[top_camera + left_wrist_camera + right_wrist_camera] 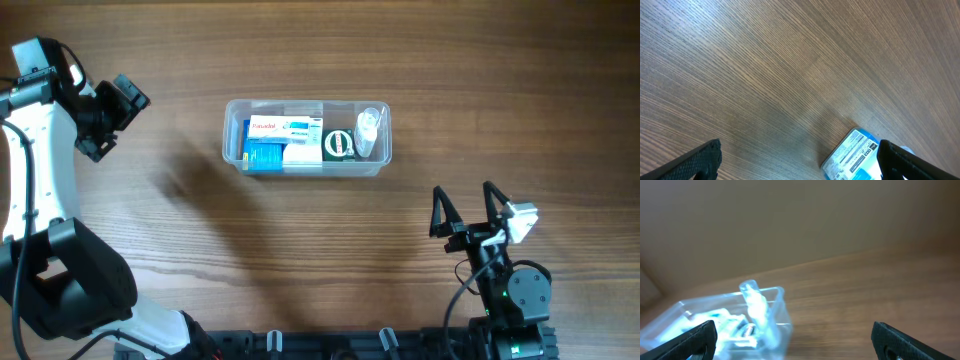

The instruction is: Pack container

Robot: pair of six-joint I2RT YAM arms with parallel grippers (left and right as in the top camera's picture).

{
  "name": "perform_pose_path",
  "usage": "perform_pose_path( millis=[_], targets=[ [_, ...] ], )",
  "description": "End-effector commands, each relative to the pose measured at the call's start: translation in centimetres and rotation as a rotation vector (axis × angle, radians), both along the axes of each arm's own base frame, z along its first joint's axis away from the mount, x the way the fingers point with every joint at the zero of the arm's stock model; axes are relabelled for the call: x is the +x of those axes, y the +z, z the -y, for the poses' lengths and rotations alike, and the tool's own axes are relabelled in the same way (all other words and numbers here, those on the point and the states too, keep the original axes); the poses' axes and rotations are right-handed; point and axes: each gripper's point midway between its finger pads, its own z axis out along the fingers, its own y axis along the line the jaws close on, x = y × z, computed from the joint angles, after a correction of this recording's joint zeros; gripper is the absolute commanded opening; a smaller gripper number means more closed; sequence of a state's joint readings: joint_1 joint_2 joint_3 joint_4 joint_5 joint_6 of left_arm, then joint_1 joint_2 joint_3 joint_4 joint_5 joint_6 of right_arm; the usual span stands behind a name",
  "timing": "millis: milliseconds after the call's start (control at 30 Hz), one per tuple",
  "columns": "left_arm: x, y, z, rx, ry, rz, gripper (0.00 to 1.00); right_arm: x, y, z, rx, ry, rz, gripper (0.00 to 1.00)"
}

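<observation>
The clear plastic container (232, 140) sits on the table at centre top. Inside lie a white and red box (283, 127), a blue box (264, 155), a dark green round item (339, 145) and a small clear bottle (369, 131). My left gripper (113, 118) is open and empty, raised at the far left, well away from the container. Its wrist view shows a blue and white labelled item on the table at the bottom right. My right gripper (468, 212) is open and empty at the lower right. Its blurred wrist view shows the container (700, 312) ahead on the left.
The table is brown wood around the container. The left arm's white body (35, 190) runs down the left edge. The right arm's base (515, 295) stands at the bottom right by the front edge.
</observation>
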State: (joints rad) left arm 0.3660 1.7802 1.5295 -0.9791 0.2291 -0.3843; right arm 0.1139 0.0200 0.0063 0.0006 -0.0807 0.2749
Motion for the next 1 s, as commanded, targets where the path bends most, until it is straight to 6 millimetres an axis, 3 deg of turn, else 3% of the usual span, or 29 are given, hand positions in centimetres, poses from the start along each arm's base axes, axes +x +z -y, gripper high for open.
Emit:
perform_pose_path(
  millis=[0, 133, 267, 967],
  targets=[
    [0.28, 1.12, -0.37, 0.012, 0.018, 0.028, 1.0, 0.0, 0.36, 0.55, -0.276, -0.028, 0.067, 1.0],
    [0.28, 1.12, -0.37, 0.012, 0.018, 0.028, 1.0, 0.0, 0.35, 0.55, -0.489, -0.027, 0.105, 1.0],
    [0.28, 1.12, -0.37, 0.012, 0.018, 0.028, 1.0, 0.0, 0.38, 0.55, -0.579, -0.026, 0.122, 1.0],
    [0.28, 1.12, -0.37, 0.012, 0.018, 0.028, 1.0, 0.0, 0.36, 0.55, -0.578, -0.026, 0.121, 1.0]
  ],
)
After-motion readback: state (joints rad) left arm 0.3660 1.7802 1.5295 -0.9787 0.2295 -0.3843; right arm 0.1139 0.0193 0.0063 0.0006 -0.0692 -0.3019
